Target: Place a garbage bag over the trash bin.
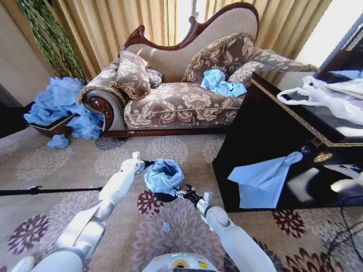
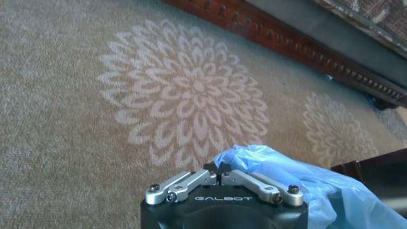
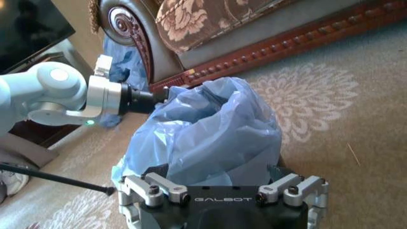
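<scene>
On the patterned carpet in front of the sofa point(image 1: 170, 85), the garbage bag point(image 1: 163, 174) sits draped over the trash bin point(image 1: 164, 196), between the robot's two arms. The left tool point(image 1: 148, 164) is clenched on the bag's far left edge, seemingly to hold it taut over the rim, while the right tool point(image 1: 180, 192) stands released at the bin's near right side.

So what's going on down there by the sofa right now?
Left claw shut on the garbage bag at its far edge. Right claw open at the near side. Bag draped over the trash bin. Nothing in the way.
</scene>
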### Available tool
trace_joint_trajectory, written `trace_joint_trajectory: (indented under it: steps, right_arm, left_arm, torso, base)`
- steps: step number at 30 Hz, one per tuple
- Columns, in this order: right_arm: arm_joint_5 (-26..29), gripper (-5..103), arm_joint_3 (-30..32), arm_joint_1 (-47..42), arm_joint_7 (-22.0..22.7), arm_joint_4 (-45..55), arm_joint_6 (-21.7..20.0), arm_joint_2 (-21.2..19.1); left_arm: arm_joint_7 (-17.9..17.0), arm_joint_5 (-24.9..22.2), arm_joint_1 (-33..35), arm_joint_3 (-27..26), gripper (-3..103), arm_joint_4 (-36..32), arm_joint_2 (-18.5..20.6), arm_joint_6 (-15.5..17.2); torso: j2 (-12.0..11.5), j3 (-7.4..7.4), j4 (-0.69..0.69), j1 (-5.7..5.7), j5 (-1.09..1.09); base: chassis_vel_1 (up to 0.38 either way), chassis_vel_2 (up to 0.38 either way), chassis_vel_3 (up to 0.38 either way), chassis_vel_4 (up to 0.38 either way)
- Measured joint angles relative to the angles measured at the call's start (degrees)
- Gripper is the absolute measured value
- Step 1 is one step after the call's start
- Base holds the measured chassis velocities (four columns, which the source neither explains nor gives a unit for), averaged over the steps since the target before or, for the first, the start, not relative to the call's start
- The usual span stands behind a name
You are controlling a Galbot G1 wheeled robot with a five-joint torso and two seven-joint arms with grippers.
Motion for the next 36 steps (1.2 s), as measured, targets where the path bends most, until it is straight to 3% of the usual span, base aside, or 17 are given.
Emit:
trace_joint_trajectory:
  steps: [5, 6, 7, 8, 9, 11, 15, 36]
  right_arm:
    - [-0.06, 100, -0.19, -0.01, -0.15, 0.01, 0.15, 0.0]
    - [-0.12, 100, -0.35, -0.02, -0.17, 0.0, 0.15, -0.04]
    - [-0.22, 100, -0.51, 0.0, -0.22, 0.01, 0.18, -0.04]
    - [-0.22, 100, -0.51, 0.0, -0.22, 0.01, 0.18, -0.04]
    - [-0.24, 100, -0.57, 0.01, -0.26, 0.01, 0.2, -0.04]
    - [-0.35, 100, -0.65, -0.08, -0.3, 0.01, 0.2, -0.09]
    - [-0.46, 100, -0.83, -0.08, -0.26, 0.01, 0.21, 0.15]
    - [-0.68, 100, -1.01, -0.26, -0.03, 0.58, 0.31, -0.12]
  left_arm:
    - [0.81, 1.07, 0.62, -0.17, 0, 1.65, -0.18, 0.31]
    - [1.14, 1.54, 0.92, -0.21, 0, 2.26, -0.4, 0.57]
    - [1.67, 2.08, 1.08, -0.7, 0, 2.59, -0.53, 0.45]
    - [1.67, 2.08, 1.08, -0.7, 0, 2.59, -0.53, 0.45]
    - [1.72, 2.32, 1.37, -1.26, 0, 2.53, -0.51, 0.12]
    - [1.53, 2.01, 2.08, -1.75, 0, 1.23, -0.63, 0.2]
    - [1.32, 1.99, 2.12, -1.99, 0, 0.95, -0.65, 0.05]
    - [3.41, 6.35, 4.67, -2.92, 0, 4.63, -1.24, -2.98]
  torso:
    - [0.0, 0.0, -0.02, 0.0, 0.03]
    - [-0.03, 0.06, 0.06, 0.03, -0.12]
    - [-0.03, 0.04, -0.03, 0.03, -0.1]
    - [-0.03, 0.04, -0.03, 0.03, -0.1]
    - [-0.03, 0.02, 0.01, 0.01, 0.06]
    - [-0.03, 0.03, 0.0, 0.02, -0.11]
    - [-0.03, 0.02, -0.01, 0.02, 0.01]
    - [0.0, 0.01, -0.01, 0.01, -0.02]
  base:
    - [0.0, 0.0, 0.0, 0.0]
    - [0.0, 0.0, 0.0, 0.0]
    - [0.0, 0.0, 0.0, 0.0]
    - [0.0, 0.0, 0.0, 0.0]
    - [0.0, 0.0, 0.0, 0.0]
    - [0.0, 0.0, 0.0, 0.0]
    - [0.0, 0.0, 0.0, 0.0]
    - [0.0, 0.0, 0.0, 0.0]
